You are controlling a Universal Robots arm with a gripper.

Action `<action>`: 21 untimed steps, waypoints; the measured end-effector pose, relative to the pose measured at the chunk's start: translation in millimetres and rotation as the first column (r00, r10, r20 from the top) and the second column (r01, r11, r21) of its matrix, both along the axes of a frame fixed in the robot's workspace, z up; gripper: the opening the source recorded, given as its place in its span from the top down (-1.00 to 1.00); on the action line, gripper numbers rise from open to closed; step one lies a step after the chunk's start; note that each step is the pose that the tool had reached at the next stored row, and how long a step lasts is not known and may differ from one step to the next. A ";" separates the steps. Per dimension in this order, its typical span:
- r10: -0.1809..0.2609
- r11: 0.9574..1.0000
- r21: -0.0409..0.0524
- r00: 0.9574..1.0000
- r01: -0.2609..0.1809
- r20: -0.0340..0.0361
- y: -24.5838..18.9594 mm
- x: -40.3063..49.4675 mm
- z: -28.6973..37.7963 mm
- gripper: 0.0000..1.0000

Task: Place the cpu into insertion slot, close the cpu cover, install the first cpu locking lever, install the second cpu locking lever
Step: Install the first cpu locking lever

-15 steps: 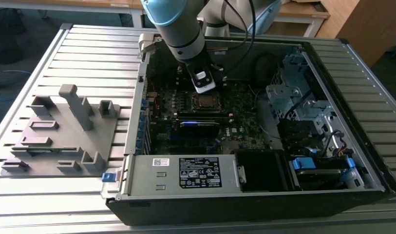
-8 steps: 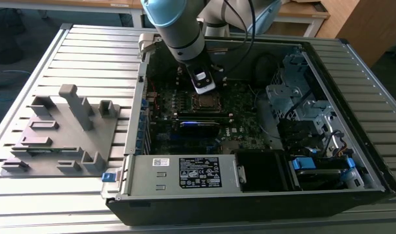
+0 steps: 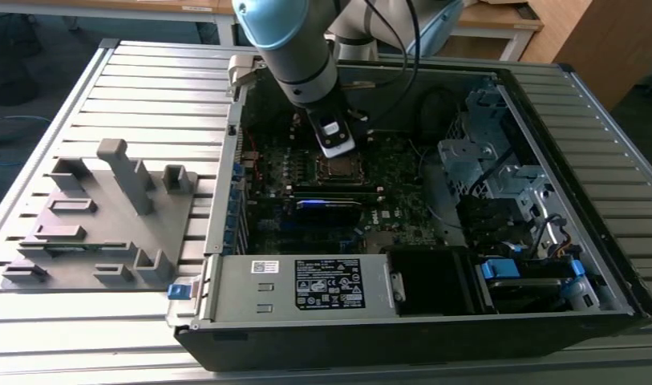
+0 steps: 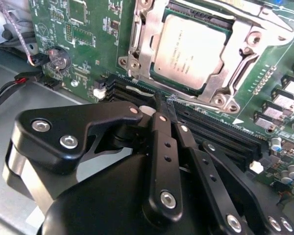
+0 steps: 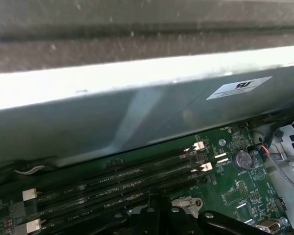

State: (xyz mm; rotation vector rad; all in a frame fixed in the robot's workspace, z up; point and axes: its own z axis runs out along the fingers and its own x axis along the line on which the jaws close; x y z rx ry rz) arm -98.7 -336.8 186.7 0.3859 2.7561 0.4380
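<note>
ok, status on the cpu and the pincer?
Pincer shut, empty, over the memory slots. Cpu seated in insertion slot, cpu cover down. Nothing in the way.

Your exterior view is evenly lit, though the case interior point(image 3: 337, 200) sits in shadow. In the second wrist view, the cpu point(image 4: 191, 49) carries soft glare. In the first wrist view, a washed-out bright band point(image 5: 137, 78) runs from nine toward three o'clock, slightly blurred.

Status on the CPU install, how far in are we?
Done: the cpu sits in the insertion slot, and the cpu cover lies closed over its edges. In hand: the pincer hangs shut and empty by the memory slots. Left: I cannot tell whether either locking lever is latched.
</note>
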 end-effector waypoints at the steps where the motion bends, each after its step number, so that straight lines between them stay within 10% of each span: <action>1: 0.000 1.000 -0.001 1.000 0.000 0.000 0.0 0.2 -0.6 0.80; 21: -0.021 1.000 -0.009 1.000 0.021 0.001 2.1 1.9 -4.2 0.80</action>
